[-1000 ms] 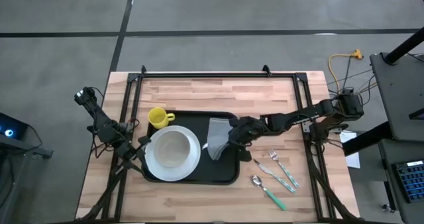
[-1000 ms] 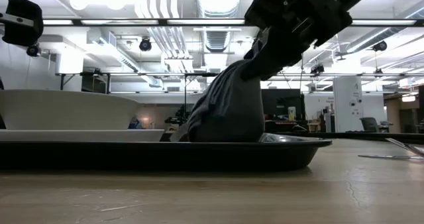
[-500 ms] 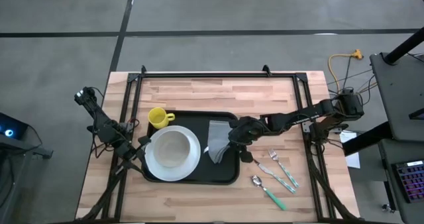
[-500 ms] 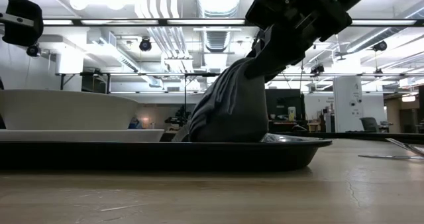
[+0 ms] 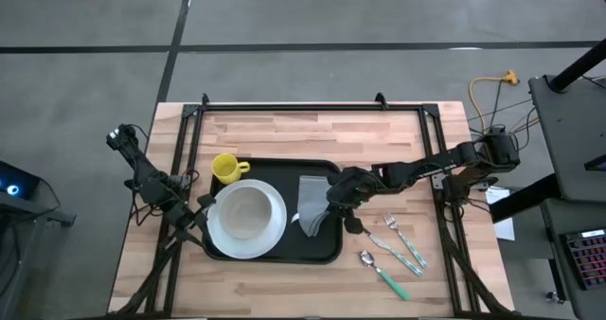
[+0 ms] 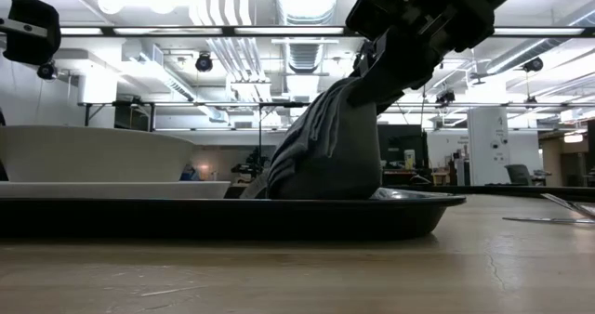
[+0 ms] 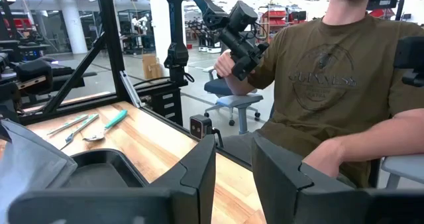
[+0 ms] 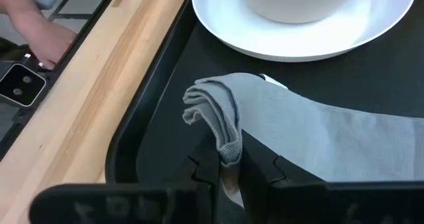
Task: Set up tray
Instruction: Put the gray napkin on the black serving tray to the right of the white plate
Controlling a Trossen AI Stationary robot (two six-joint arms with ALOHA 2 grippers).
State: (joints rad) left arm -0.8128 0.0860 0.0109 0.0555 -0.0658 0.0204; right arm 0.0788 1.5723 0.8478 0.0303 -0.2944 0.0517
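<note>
- On the tray's point(image 5: 270, 254) right side, right gripper point(image 5: 327, 209) fingers pinch the grey napkin point(image 5: 311, 199), laying it down.
- Next: release, withdraw.
- Left gripper point(image 5: 202, 209) waits, fingers parted, empty.

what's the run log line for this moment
right gripper: fingers pinching grey cloth on tray | left gripper: waiting at table's left edge

Wooden table point(image 5: 284, 131) with black tray point(image 5: 327, 247), fork point(image 5: 402, 240), knife, spoon.
</note>
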